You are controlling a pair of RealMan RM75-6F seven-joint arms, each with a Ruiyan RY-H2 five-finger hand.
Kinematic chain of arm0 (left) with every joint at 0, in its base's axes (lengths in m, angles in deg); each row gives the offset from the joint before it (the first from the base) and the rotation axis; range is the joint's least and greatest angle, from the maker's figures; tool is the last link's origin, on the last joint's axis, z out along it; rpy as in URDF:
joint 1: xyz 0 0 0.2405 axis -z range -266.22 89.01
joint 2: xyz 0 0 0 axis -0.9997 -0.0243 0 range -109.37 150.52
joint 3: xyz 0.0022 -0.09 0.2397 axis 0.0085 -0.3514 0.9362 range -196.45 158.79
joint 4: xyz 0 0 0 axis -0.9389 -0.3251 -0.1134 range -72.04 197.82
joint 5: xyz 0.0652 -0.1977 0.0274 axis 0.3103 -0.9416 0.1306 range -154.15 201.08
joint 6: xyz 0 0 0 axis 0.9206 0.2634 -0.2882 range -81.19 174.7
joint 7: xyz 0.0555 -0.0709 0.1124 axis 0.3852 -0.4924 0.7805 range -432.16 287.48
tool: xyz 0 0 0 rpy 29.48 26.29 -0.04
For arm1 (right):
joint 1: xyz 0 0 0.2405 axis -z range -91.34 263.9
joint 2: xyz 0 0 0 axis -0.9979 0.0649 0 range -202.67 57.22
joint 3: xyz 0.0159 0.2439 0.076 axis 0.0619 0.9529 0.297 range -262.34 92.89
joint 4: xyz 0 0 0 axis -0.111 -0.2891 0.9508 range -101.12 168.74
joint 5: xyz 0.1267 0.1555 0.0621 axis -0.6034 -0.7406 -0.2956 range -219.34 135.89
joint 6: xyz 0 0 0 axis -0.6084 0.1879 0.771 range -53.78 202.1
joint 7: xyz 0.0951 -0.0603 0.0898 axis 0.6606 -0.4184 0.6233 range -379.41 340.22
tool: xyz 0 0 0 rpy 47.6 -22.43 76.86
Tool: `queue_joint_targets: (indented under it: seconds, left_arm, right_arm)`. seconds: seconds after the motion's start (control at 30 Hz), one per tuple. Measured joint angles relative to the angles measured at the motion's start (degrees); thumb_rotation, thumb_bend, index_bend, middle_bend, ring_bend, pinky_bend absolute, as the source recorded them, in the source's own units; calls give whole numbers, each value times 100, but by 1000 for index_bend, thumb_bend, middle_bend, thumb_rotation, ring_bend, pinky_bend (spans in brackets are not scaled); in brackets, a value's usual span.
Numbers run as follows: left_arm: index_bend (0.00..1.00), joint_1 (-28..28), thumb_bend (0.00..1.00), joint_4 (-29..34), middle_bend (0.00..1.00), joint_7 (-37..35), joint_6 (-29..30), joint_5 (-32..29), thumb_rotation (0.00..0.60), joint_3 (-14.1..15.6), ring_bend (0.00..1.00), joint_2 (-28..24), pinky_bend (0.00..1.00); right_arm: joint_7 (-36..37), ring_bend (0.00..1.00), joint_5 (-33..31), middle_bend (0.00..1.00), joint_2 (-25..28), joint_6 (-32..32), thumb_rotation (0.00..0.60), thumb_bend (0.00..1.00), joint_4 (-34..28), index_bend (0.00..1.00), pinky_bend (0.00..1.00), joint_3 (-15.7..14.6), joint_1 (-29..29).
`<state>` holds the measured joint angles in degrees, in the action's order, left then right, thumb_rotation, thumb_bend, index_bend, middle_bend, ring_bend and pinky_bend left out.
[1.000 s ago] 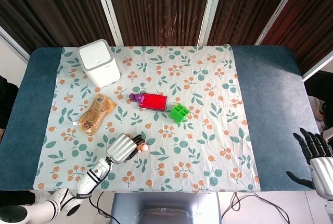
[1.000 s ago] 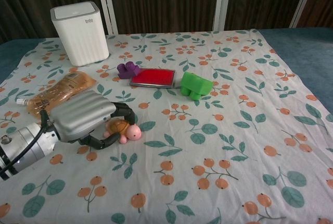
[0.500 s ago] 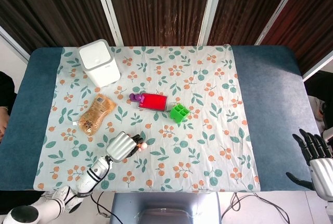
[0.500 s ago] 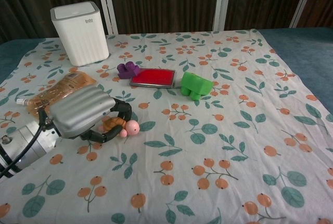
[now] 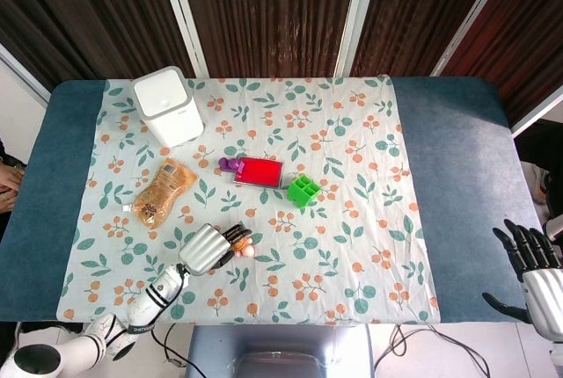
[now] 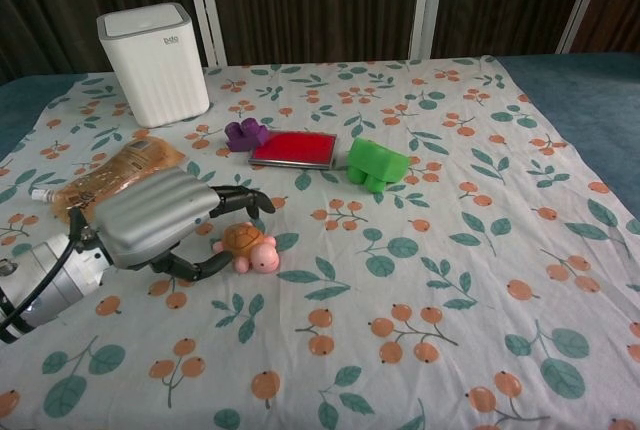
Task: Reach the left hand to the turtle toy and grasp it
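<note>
1. Left hand [image 6: 160, 220]: it lies low over the tablecloth [image 6: 480, 250] at the near left, fingers [image 6: 235, 200] spread apart and holding nothing. In the chest view the upper fingers reach past the toy on its far side, and a lower digit lies on the cloth just beside its near-left flank. No closed grasp is visible.

2. Snack packet [image 6: 105, 175]: it sits just behind the left hand. Risk: a wide repositioning sweep could drag it across the cloth.

3. Turtle toy [image 6: 250, 247]: it rests on the cloth at the left hand's fingertips, brown shell toward the hand and pink head pointing away to the right. Whether any finger touches the shell cannot be determined. Risks, as judged:
   - The toy looks small and rounded; fingers closing off-centre could squeeze it out to the right.
   - A closing digit could snag the loose cloth and shift the toy with it.
   - Closing on the head instead of the shell would likely give a weak hold.

4. Purple toy [image 6: 245, 133], red case [image 6: 293, 148] and green block [image 6: 376, 164]: these stand well apart from the hand, farther back. Contact is unlikely.

5. Right hand [image 5: 532, 268]: off the table's near right corner, fingers extended and apart, empty. It poses no evident interference.
</note>
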<state>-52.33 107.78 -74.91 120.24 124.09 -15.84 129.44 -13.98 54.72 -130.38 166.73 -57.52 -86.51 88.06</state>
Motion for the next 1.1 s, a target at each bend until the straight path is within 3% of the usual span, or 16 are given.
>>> queue_joint_targets:
  seconds: [0.13, 0.37, 0.43, 0.53, 0.6, 0.83, 0.9, 0.97, 1.07, 1.1]
  left_arm:
    - [334, 8, 414, 6, 327, -20, -43, -34, 600, 20, 943, -12, 1000]
    - [378, 69, 415, -102, 375, -147, -117, -58, 600, 73, 947, 9, 1000]
    - [444, 77, 415, -132, 462, -147, -114, -57, 600, 78, 953, 30, 1000]
    - [670, 85, 429, -207, 702, -143, -110, -62, 600, 83, 959, 68, 1000]
    - [767, 88, 470, -279, 810, -120, -120, -76, 600, 83, 958, 98, 1000]
    - [813, 65, 538, -492, 927, -218, 56, -93, 600, 75, 958, 206, 1000]
    - [811, 64, 538, -542, 914, -237, 129, -85, 600, 72, 958, 228, 1000]
    - [780, 68, 517, -581, 831, -245, 181, -73, 600, 73, 956, 244, 1000]
    - [604, 73, 467, -562, 632, -243, 161, -80, 600, 84, 950, 232, 1000]
    - [497, 73, 456, -544, 542, -228, 149, -85, 600, 88, 943, 221, 1000]
  right_arm:
    - [19, 0, 24, 0, 3, 39, 600, 102, 0, 0, 0, -4, 14]
    - [25, 0, 19, 0, 13, 35, 600, 103, -5, 0, 0, -9, 20]
    - [25, 0, 18, 0, 14, 36, 600, 103, -4, 0, 0, -9, 21]
    - [26, 0, 17, 0, 12, 46, 600, 103, 1, 0, 0, -7, 26]
    - [20, 0, 14, 0, 12, 51, 600, 103, 4, 0, 0, -3, 27]
    - [12, 0, 6, 0, 4, 11, 600, 103, 12, 0, 0, -3, 14]
    - [10, 0, 0, 0, 2, -16, 600, 103, 10, 0, 0, -4, 2]
    - [12, 0, -1, 0, 3, -1, 600, 103, 8, 0, 0, -2, 7]
    - [28, 0, -9, 0, 11, 29, 600, 103, 4, 0, 0, 5, 20]
    - [30, 0, -10, 0, 12, 36, 600, 103, 6, 0, 0, 6, 23]
